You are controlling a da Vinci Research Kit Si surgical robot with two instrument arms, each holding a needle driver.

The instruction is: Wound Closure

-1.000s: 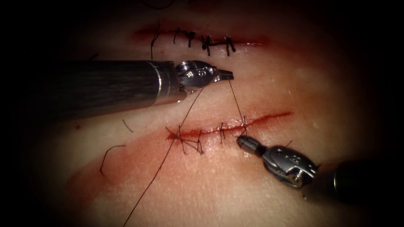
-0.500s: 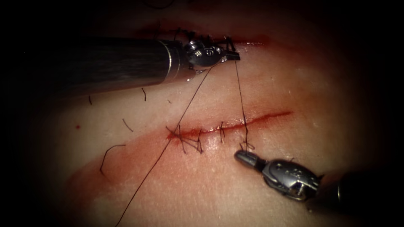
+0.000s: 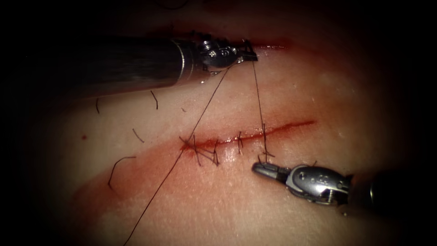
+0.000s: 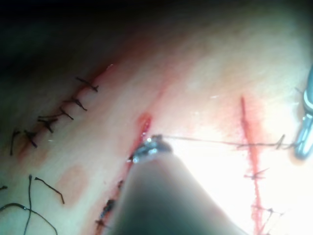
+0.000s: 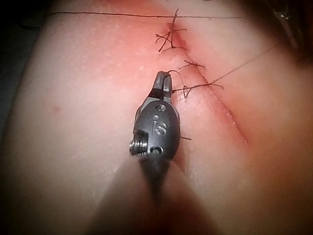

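The tissue [image 3: 282, 209] has a cut [image 3: 291, 126] with several stitches [image 3: 200, 152] on its left part. My left tool [image 3: 249, 55] hovers well above the cut, shut on the thread [image 3: 258, 95], which runs taut down to the newest stitch [image 3: 265, 155]. A second strand [image 3: 200, 118] slants from under that tool across the cut's left end toward the lower edge. Just below the newest stitch, my right tool [image 3: 260, 168] is shut on the short thread end. The right wrist view shows its jaws [image 5: 163, 83] closed with thread curling at the tip. Neither tool holds the needle.
A second, stitched cut [image 3: 268, 45] lies at the top, partly behind the left tool's shaft [image 3: 127, 64]. Cut thread ends [image 3: 116, 171] lie left of the cut. Red fluid stains the tissue around both cuts. The left wrist view shows the taut thread [image 4: 215, 142] reaching the right tool [image 4: 304, 139].
My left tool has moved up and away from the cut, drawing its strand longer and taut. The right tool has dropped slightly below the stitch and levelled out, still on the short end.
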